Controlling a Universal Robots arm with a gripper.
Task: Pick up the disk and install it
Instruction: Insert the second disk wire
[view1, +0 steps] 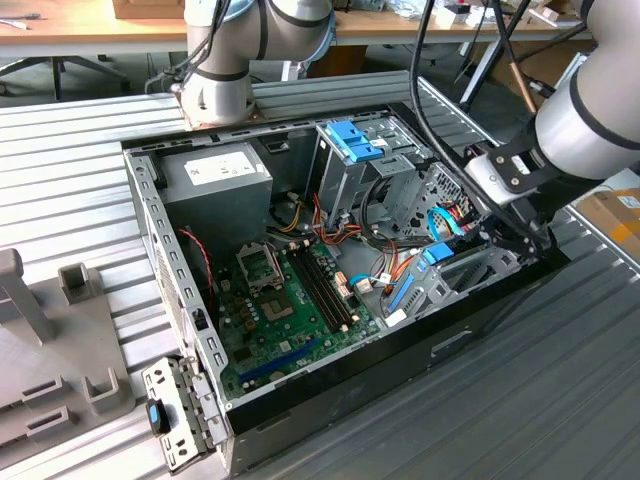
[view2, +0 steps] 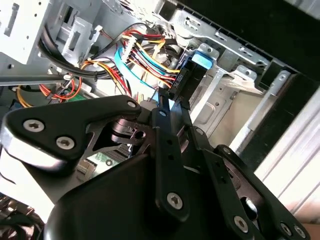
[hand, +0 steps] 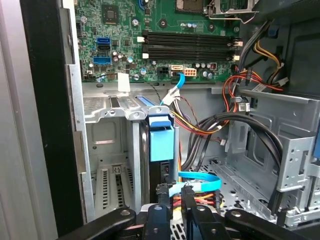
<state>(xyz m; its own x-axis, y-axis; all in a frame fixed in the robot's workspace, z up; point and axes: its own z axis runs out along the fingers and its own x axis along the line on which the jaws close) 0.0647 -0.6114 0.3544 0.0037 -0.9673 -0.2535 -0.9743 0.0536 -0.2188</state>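
disk (hand: 161, 142): stands on edge in the drive bay at the front corner of the open case (view1: 150, 215) — blue end tab up, black body mostly sunk between the grey bay walls; also in the second wrist view (view2: 192, 67)
tool (hand: 172, 192): directly over the disk's exposed end, fingers close together on either side of the thin black edge; whether they actually grip it — cannot tell
handling: judged rigid and fairly dense, metal body, shock-sensitive; blue plastic rails and tab are the weak parts, likely to flex or snap if levered
grip point: the flat black faces near the exposed end, not the tab
nearby: light-blue cable (hand: 200, 180) and coloured wire bundle (view2: 145, 50) just beside the tool, snag risk
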